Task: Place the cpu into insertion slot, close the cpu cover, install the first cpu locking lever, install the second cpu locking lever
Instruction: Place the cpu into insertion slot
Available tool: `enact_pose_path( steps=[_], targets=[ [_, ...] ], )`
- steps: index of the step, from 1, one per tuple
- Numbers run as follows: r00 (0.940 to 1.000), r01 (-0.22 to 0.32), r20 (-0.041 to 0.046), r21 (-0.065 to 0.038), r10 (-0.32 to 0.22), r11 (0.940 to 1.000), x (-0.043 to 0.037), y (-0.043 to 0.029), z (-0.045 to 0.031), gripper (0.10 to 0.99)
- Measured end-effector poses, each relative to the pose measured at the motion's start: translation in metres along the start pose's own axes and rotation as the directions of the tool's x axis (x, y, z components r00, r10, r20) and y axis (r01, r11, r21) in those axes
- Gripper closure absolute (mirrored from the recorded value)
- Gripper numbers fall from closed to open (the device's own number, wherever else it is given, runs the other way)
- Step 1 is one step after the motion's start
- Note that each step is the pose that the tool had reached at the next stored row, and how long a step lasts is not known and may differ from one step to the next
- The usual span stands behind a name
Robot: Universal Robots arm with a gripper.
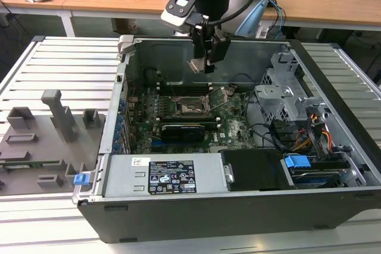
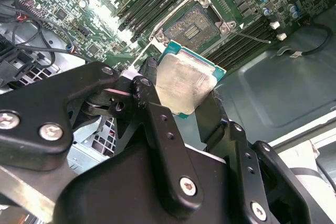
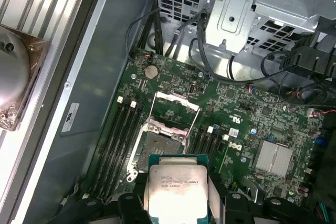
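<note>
A slatted grey metal table [image 1: 65,63] carries one open computer case [image 1: 208,221], with wooden desks behind it. One grey fixture tray [image 1: 36,147] lies on the slats at the exterior view's left. There are two blue plastic pieces: a clip [image 1: 81,178] at the tray's corner and a tab [image 1: 296,162] inside the case.

The single gripper [image 2: 181,90] hangs above the green motherboard [image 3: 247,114], its two black fingers [image 2: 152,85] clenched on opposite edges of the one cpu [image 3: 176,187]. The chip is held flat with its silver face up, in the air and clear of the board.

Beneath it the one insertion slot [image 3: 160,148] lies bare, its dark centre showing inside the silver rim. In the first wrist view the cpu cover [image 3: 167,128] is swung up off the socket at one edge. Two banks of long dark memory slots [image 3: 123,140] flank the socket, one on each side
</note>
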State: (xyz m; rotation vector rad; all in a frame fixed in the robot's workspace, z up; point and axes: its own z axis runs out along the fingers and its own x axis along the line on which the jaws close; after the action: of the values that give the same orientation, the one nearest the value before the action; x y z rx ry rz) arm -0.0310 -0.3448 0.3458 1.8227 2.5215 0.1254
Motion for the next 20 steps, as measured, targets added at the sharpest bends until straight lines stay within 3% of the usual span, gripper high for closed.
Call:
enact_pose_path(
  steps=[20],
  targets=[
    [0.9989, -0.047, 0.0032, 0.001, 0.047, 0.9989, -0.0001, -0.0005, 0.0056, 0.549]
  ],
)
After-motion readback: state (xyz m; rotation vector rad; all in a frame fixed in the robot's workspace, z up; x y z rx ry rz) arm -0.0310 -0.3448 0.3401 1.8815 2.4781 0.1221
